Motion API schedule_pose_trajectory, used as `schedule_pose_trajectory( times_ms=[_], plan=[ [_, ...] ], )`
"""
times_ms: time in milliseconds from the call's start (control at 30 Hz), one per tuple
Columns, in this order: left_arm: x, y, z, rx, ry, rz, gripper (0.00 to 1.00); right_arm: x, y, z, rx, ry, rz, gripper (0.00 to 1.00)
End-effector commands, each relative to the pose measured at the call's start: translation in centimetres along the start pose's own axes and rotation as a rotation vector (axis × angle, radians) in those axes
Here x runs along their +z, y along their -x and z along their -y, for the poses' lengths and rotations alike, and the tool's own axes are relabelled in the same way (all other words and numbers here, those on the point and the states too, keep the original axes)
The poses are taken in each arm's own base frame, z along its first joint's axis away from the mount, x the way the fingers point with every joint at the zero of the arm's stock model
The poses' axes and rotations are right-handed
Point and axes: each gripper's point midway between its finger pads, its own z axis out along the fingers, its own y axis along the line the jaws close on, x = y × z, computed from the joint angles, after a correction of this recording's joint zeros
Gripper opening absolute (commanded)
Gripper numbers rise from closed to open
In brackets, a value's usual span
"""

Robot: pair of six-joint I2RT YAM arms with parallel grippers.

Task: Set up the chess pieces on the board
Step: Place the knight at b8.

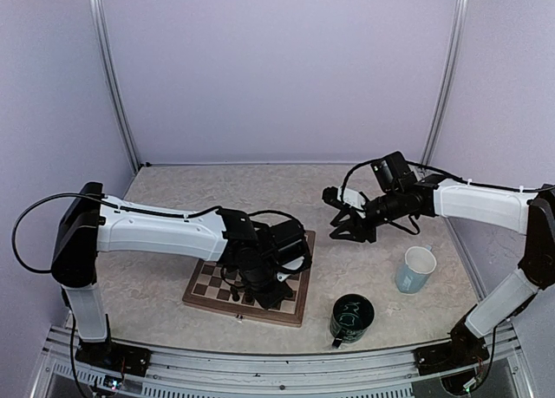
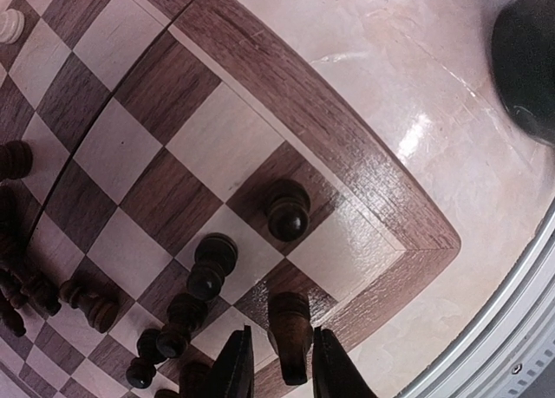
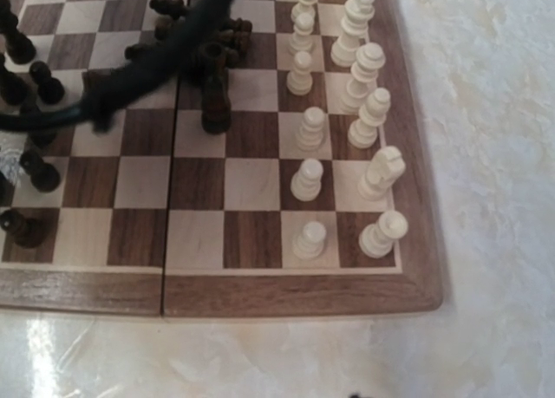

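**Chess pieces (image 3: pixel 308 179) part set on board (image 1: pixel 208 285), left jaws loose round a dark piece near the corner**

The board lies on the table (image 1: pixel 173 199) at 6 o'clock in the top view, just ahead of the left arm's base, with the left arm bent over it.

Left wrist view:
- The left gripper (image 2: pixel 284 333) straddles an upright dark piece (image 2: pixel 290 324) on the square next to the corner at the board's 6 o'clock edge.
- The fingers (image 2: pixel 236 372) stand apart. There is a thin gap on the 9 o'clock side of the piece. The other finger is touching it or nearly so, can't tell which.
- A dark pawn (image 2: pixel 286 209) stands one square off at 12 o'clock.
- Toppled dark pieces (image 2: pixel 186 311) lie heaped at 9 o'clock of the straddled piece.

Right wrist view:
- Cream pieces (image 3: pixel 368 120) stand upright in two files along the board's 3 o'clock side.
- A dark heap (image 3: pixel 212 86) sits at 12 o'clock, and a few dark ones stand at 9 o'clock.
- A blurred black cable (image 3: pixel 156 55) crosses the upper left.
- This gripper's own fingers are out of frame.

Top view:
- The right gripper (image 1: pixel 347 231) hangs above the table at 2 o'clock of the board, well apart from it. Its fingers look parted, with nothing seen between them.
- A dark green mug (image 1: pixel 351 318) is at 3 o'clock of the board.
- A light blue mug (image 1: pixel 418 268) is at 2 o'clock of the green one.
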Motion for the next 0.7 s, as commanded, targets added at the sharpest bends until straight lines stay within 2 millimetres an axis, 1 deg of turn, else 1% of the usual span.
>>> schedule_pose_trajectory(
  times_ms=[0,100,233,267,333,433,533,600,667],
  plan=[
    [-1.0,1.2,0.1,0.004,0.002,0.032,0.31,0.3,-0.7,-0.1,0.012,0.012,-0.014,0.35],
    [-2.6,2.2,0.0,0.001,0.007,0.067,0.37,0.4,-0.7,-0.1,0.013,0.015,-0.014,0.35],
    [-5.3,3.7,-0.5,-0.016,0.026,0.137,0.4,0.4,-0.8,-0.1,0.014,0.015,-0.015,0.35],
    [-6.1,4.0,-1.1,-0.039,0.048,0.156,0.42,0.4,-0.8,-0.1,0.015,0.015,-0.016,0.35],
    [-7.2,4.2,-3.3,-0.121,0.097,0.179,0.43,0.4,-0.8,-0.1,0.013,0.014,-0.016,0.35],
    [-7.7,3.4,-6.7,-0.266,0.165,0.17,0.43,0.4,-0.8,-0.1,0.014,0.015,-0.017,0.35],
    [-7.2,1.5,-10.3,-0.416,0.244,0.127,0.43,0.5,-0.9,-0.1,0.014,0.017,-0.017,0.35],
    [-6.3,0.0,-11.7,-0.484,0.262,0.085,0.42,0.5,-0.9,-0.1,0.014,0.019,-0.018,0.35],
    [-5.4,-1.0,-12.1,-0.526,0.244,0.053,0.42,0.6,-1.0,-0.1,0.016,0.02,-0.02,0.35]
  ],
)
